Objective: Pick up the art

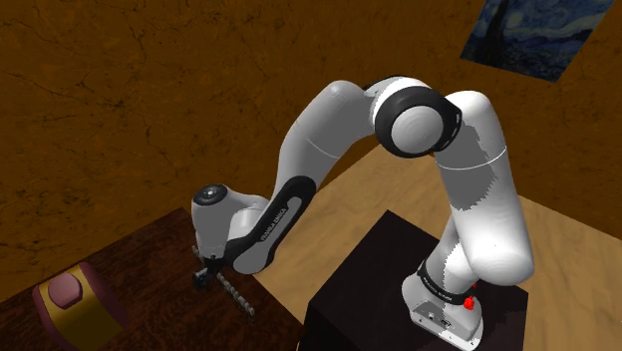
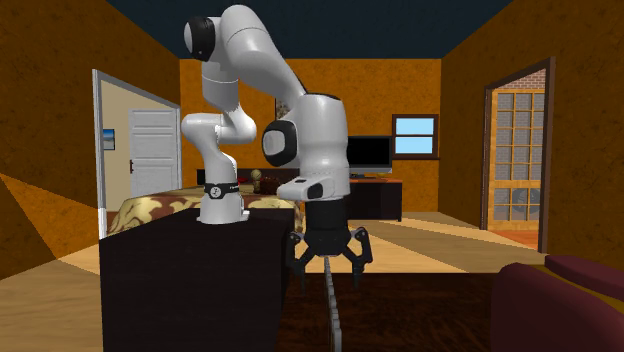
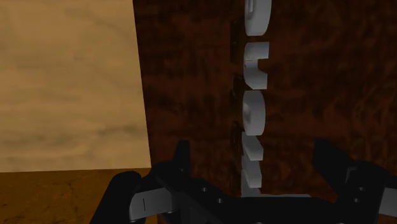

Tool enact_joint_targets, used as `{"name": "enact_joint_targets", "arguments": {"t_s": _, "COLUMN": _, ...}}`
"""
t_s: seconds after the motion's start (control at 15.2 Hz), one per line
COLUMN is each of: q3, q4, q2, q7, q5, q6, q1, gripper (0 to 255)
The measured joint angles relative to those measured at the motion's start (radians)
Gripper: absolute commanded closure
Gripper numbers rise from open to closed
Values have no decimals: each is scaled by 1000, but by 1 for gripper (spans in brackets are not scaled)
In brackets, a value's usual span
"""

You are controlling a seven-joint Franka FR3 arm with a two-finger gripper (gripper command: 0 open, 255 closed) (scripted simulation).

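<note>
My gripper (image 3: 252, 147) stands wide open, gripping nothing, with the art (image 3: 254, 108), a strip of grey block letters I cannot read, lying between my fingers (image 3: 182, 159) on a dark brown surface (image 3: 191, 76).

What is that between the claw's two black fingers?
In the wrist view, the grey art, a strip of letter-like shapes, runs between the fingers of the open gripper, touching neither.
</note>
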Motion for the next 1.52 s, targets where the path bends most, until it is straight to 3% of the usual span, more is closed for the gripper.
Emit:
{"name": "enact_joint_targets", "arguments": {"t_s": 0.13, "q3": -9, "q4": 10, "q2": 24, "q7": 3, "q5": -7, "q6": 15, "q1": 6, "gripper": 0}}
{"name": "enact_joint_targets", "arguments": {"t_s": 0.2, "q3": -10, "q4": 12, "q2": 30, "q7": 5, "q5": -9, "q6": 18, "q1": 8, "gripper": 255}}
{"name": "enact_joint_targets", "arguments": {"t_s": 0.86, "q3": -12, "q4": 16, "q2": 36, "q7": 6, "q5": -10, "q6": 20, "q1": 10, "gripper": 255}}
{"name": "enact_joint_targets", "arguments": {"t_s": 1.52, "q3": 27, "q4": -17, "q2": -72, "q7": -15, "q5": 26, "q6": -54, "q1": -20, "gripper": 255}}
